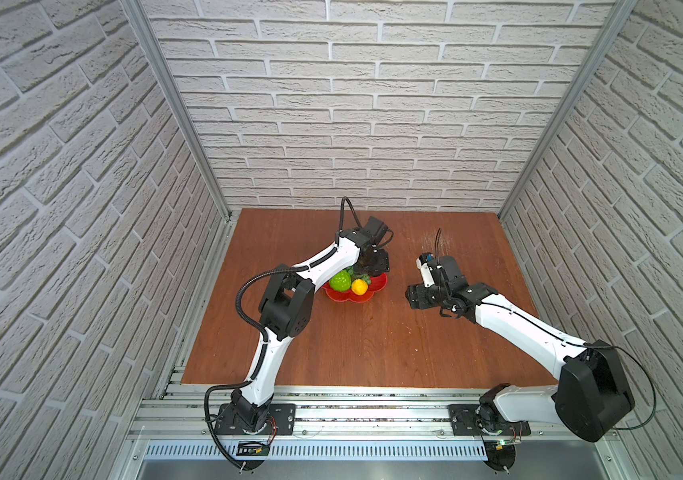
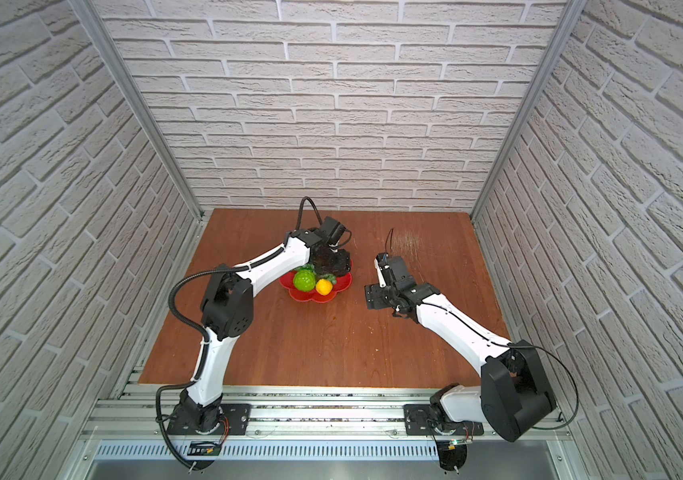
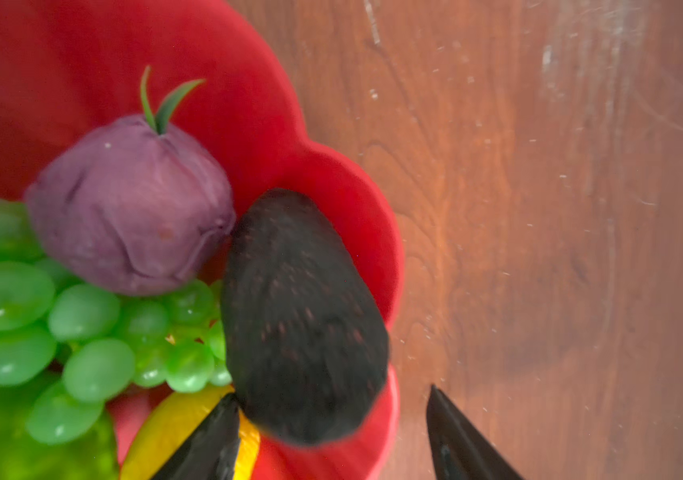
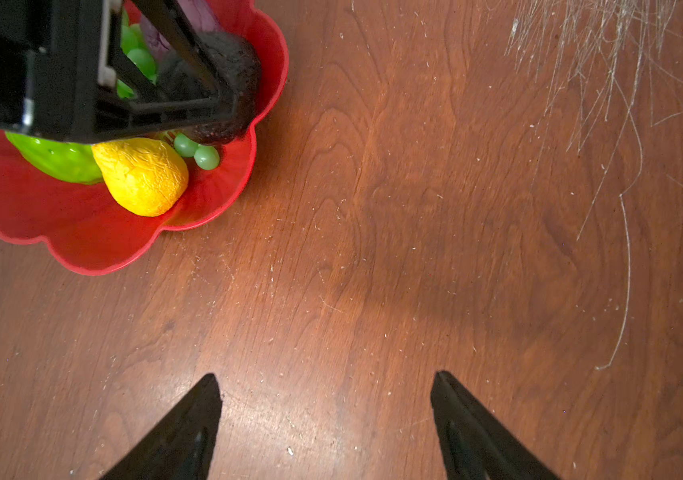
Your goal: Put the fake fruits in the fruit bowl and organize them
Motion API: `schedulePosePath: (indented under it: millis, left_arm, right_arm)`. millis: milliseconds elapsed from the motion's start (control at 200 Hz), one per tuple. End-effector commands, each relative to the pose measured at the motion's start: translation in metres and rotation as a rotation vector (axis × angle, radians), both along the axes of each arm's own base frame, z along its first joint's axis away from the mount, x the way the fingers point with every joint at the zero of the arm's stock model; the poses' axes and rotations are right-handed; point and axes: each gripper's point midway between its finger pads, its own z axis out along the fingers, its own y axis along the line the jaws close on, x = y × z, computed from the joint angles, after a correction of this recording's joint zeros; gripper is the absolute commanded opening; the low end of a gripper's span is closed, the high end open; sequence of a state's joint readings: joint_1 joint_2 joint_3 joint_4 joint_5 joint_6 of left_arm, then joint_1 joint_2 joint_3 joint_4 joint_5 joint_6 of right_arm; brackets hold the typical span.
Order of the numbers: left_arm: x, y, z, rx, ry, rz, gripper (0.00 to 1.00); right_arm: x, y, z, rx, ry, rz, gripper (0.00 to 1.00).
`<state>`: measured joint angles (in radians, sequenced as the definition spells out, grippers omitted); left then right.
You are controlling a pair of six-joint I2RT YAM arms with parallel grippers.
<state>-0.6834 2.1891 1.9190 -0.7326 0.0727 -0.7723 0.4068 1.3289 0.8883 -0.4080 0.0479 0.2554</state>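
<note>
The red scalloped fruit bowl (image 1: 348,300) (image 2: 310,300) (image 3: 248,104) (image 4: 82,241) sits left of the table's middle. In it lie the bumpy green ball (image 1: 340,281) (image 2: 303,280), the yellow fruit (image 1: 359,286) (image 4: 142,176), the green grape bunch (image 3: 82,332), the purple bulb (image 3: 132,203) and the dark avocado (image 3: 302,316) (image 4: 244,62). The avocado rests against the bowl's rim. My left gripper (image 3: 331,397) (image 1: 375,264) hangs over it, open: one finger touches the avocado, the other stands clear of it. My right gripper (image 4: 325,375) (image 1: 412,297) is open over bare wood, right of the bowl.
Pale scratch marks (image 4: 601,62) cover the wooden table (image 1: 373,345) at its back right. Brick-patterned walls close in three sides. An aluminium rail (image 1: 373,411) with both arm bases runs along the front edge.
</note>
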Motion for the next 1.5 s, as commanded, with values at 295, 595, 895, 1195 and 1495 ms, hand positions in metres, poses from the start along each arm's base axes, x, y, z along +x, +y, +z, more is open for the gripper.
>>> schedulePosePath:
  millis: [295, 595, 895, 1195, 1495]
  left_arm:
    - [-0.013, 0.019, 0.051, 0.028, -0.088, -0.004, 0.69]
    - [-0.056, 0.076, 0.093, 0.012, -0.244, -0.040, 0.80]
    - [-0.062, 0.226, 0.106, 0.229, -0.500, 0.154, 0.98]
    - [-0.059, 0.346, 0.097, 0.393, -0.733, 0.356, 0.98]
    - [-0.079, 0.400, 0.045, 0.551, -0.806, 0.423, 0.98]
  right_arm:
    - [-0.005, 0.000, 0.026, 0.060, -0.053, -0.005, 0.81]
    - [-0.015, -0.010, 0.058, 0.006, -0.086, 0.012, 0.81]
    - [-0.014, -0.040, 0.104, -0.091, -0.221, -0.066, 1.00]
    - [0.017, -0.085, 0.146, -0.224, -0.633, -0.169, 0.99]
    - [-0.003, -0.141, 0.069, -0.166, -0.614, -0.338, 1.00]
